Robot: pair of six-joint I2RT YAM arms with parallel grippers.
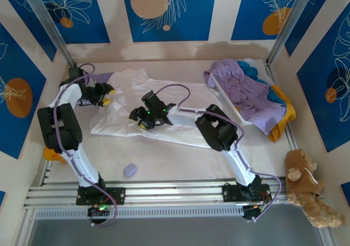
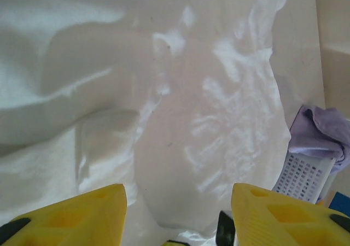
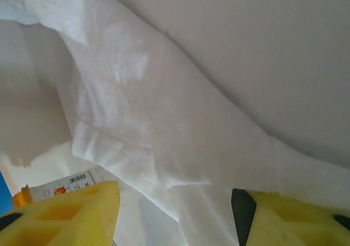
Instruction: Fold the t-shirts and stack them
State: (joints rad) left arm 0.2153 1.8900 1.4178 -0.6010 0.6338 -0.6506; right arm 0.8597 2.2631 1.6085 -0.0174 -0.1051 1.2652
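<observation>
A large white t-shirt (image 1: 136, 87) lies spread and rumpled on the table's middle. My left gripper (image 1: 108, 97) hovers at its left edge. In the left wrist view its yellow fingers (image 2: 93, 210) stand apart over the white cloth (image 2: 208, 120), and the left gripper (image 2: 178, 202) is open with nothing between them. My right gripper (image 1: 141, 121) is over the shirt's near edge. It is open (image 3: 175, 202), and a folded ridge of the white t-shirt (image 3: 147, 126) runs under its jaws. Lavender (image 1: 240, 87), teal (image 1: 257, 74) and yellow-orange (image 1: 284, 120) t-shirts are heaped in a basket at the right.
The white basket (image 1: 221, 90) stands at the back right; its slotted wall (image 2: 303, 175) shows in the left wrist view under the lavender cloth (image 2: 320, 131). A small lavender blob (image 1: 130, 170) lies near the front rail. A teddy bear (image 1: 306, 186) sits at the front right.
</observation>
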